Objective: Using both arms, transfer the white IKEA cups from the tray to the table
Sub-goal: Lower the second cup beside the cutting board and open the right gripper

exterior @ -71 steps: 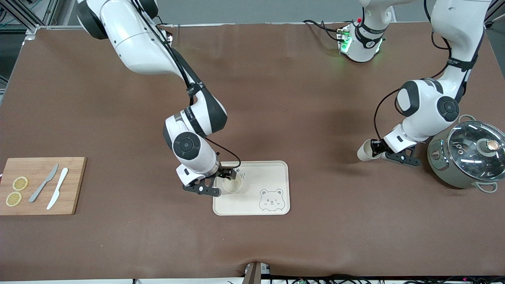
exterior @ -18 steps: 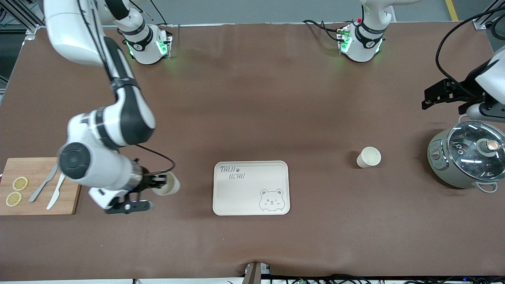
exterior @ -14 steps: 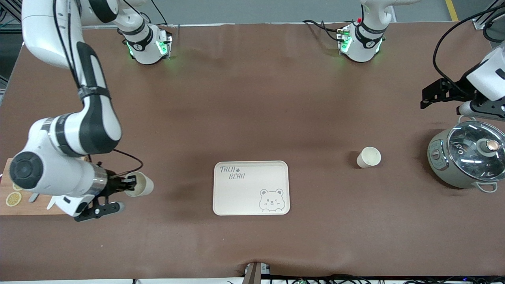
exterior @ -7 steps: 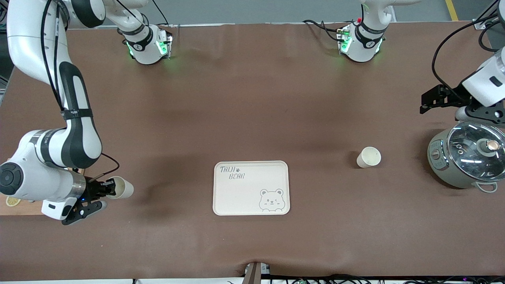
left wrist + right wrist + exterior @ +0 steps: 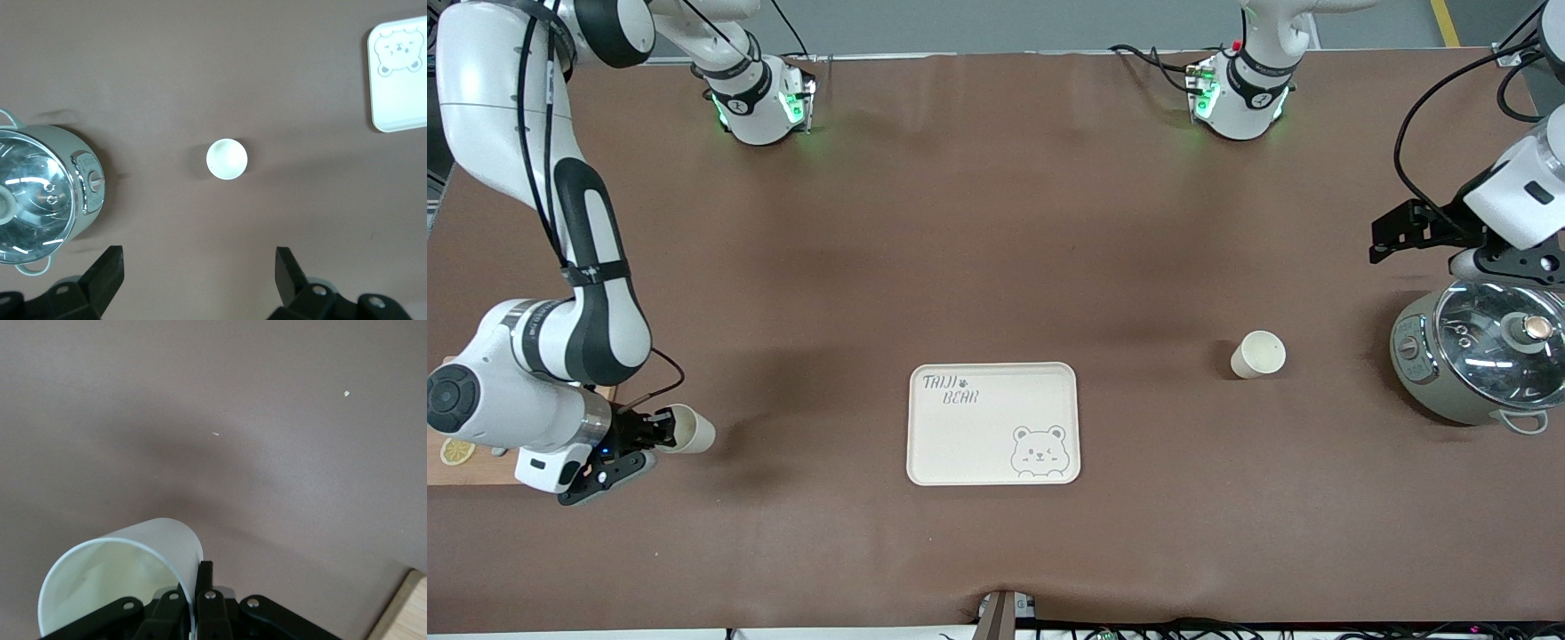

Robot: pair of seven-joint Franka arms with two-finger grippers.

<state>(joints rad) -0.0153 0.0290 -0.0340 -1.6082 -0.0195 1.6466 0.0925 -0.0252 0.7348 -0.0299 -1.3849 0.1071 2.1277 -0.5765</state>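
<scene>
My right gripper (image 5: 660, 432) is shut on the rim wall of one white IKEA cup (image 5: 687, 429). It holds the cup upright, low over the bare table beside the cutting board. In the right wrist view the cup (image 5: 120, 580) has one finger inside and one outside, pinched at my right gripper (image 5: 197, 587). The second white cup (image 5: 1258, 354) stands upright on the table between the bear tray and the pot. My left gripper (image 5: 1396, 233) is open and empty, raised over the table beside the pot. The left wrist view looks down on that cup (image 5: 227, 159), well clear of my left gripper (image 5: 199, 270).
The cream bear tray (image 5: 993, 423) lies mid-table with nothing on it; its corner shows in the left wrist view (image 5: 400, 87). A grey-green pot with a glass lid (image 5: 1480, 356) stands at the left arm's end. A wooden cutting board (image 5: 467, 471) with lemon slices lies partly under the right arm.
My right gripper has carried its cup off the tray toward the right arm's end, and still moves toward the cutting board. My left gripper let go of the other cup, rose and drifted slightly.
</scene>
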